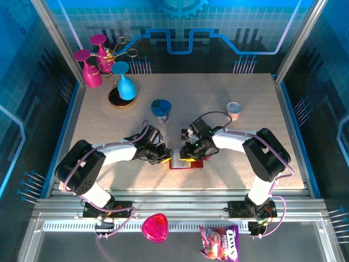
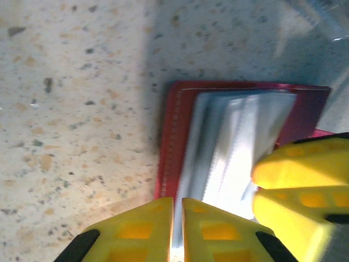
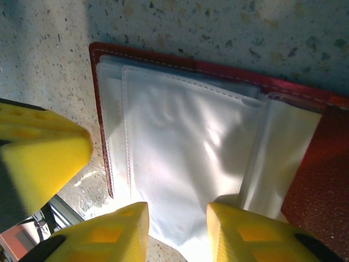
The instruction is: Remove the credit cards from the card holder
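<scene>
Dark red, grained like leather, with a line of pale stitching along the rim: card holder (image 1: 186, 164) lying open and flat on the speckled, stone-look table (image 1: 109, 125), near the front edge, right between the two grippers. From the right wrist, glossy translucent pockets (image 3: 185, 153) inside it, pale grey-white, layered one over another, softly creased and catching the light. Rounded red corner at upper left, pebbled red flap at far right. Credit cards inside those sleeves or not: impossible to tell.

Left gripper (image 2: 177, 213) down at the holder's edge, blocky yellow fingers (image 2: 136, 232) pressed almost together, just a bright sliver of pale sleeve caught in the narrow slit between them. Right gripper (image 3: 177, 218) over another part of the same pockets, yellow fingers (image 3: 109, 234) spread apart, a smooth pocket sheet lying flat in the gap, jaws not closed on it. Two blurred yellow fingers of the right gripper at the side of the left wrist view, one of the left gripper at the side of the right wrist view, close beside.

Further back on the table, well apart from the holder: blue cup (image 1: 161, 110), small round can (image 1: 234, 111), two magenta goblets (image 1: 90, 71), one blue goblet (image 1: 125, 86) on a dark round base. In front of the arm bases, smooth pink heart-shaped dish (image 1: 155, 227) and crinkly printed snack bag (image 1: 219, 244).
</scene>
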Controlling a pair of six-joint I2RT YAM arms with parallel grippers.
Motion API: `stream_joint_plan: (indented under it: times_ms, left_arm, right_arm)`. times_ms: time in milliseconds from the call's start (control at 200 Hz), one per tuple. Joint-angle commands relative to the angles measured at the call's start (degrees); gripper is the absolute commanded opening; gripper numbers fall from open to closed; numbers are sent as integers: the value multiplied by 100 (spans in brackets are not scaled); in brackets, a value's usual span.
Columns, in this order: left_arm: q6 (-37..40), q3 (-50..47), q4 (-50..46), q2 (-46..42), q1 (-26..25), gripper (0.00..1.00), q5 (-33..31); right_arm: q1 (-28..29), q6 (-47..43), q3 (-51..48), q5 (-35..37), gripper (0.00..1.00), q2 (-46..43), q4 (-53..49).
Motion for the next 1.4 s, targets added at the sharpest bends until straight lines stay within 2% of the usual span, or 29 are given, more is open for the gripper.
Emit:
stream_joint_plan:
  times_ms: [0, 345, 625, 966, 1396]
  left_arm:
    - [-166, 262, -197, -282, -46, 15, -1]
    - [-575, 398, 293, 79, -334, 21, 135]
    - [-750, 257, 570, 400, -361, 28, 115]
    - [-835, 283, 748, 492, -364, 27, 185]
    - [-914, 370, 959, 703, -373, 27, 351]
  right_arm:
    - [-83, 53, -162, -83, 34, -71, 51]
    - [-208, 135, -374, -311, 34, -128, 427]
    - [-328, 254, -737, -579, 34, -115, 806]
    - [-409, 451, -915, -833, 34, -264, 1192]
    - [-507, 457, -1013, -886, 33, -452, 1184]
